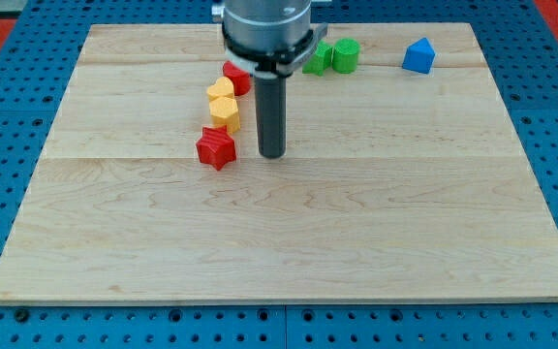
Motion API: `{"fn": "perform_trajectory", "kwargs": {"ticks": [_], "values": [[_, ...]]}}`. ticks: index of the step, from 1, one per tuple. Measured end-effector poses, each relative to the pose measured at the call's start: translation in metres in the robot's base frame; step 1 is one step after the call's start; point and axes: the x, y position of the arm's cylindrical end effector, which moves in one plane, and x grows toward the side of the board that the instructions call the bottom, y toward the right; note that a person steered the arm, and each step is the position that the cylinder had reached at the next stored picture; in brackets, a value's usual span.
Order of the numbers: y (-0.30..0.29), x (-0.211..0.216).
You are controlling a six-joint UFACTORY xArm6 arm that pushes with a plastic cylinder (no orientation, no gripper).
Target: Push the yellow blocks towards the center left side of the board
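In the upper middle of the frame our rod came down from its grey mount, and my tip rested on the wooden counter, a little above the board's centre. We carried no pincer at all, only the straight dark rod, so there was nothing to stand wide, narrow or holding.

Just to the left of the rod sat a short column of blocks. The two yellow blocks lay there, a yellow heart-shaped block above and a yellow hexagonal block below, touching each other. A red block, its shape partly hidden by the mount, sat at the upper right of the heart. A red star-shaped block lay just below the hexagonal one, near my tip and to its left, with a narrow gap between them.

Toward the upper right of the frame, near the board's far edge, we saw two green blocks side by side, their shapes hard to make out, and a blue block with a pointed top, well apart to their right.

Around the counter lay a blue perforated base.
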Motion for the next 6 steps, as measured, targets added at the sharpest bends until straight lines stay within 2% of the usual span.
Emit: {"fn": "perform_trajectory", "kwargs": {"ticks": [1,2,3,5,6], "values": [[-0.025,-0.052],[-0.058,-0.053],[-0.103,-0.04],[-0.116,-0.004],[-0.17,-0.002]]}}
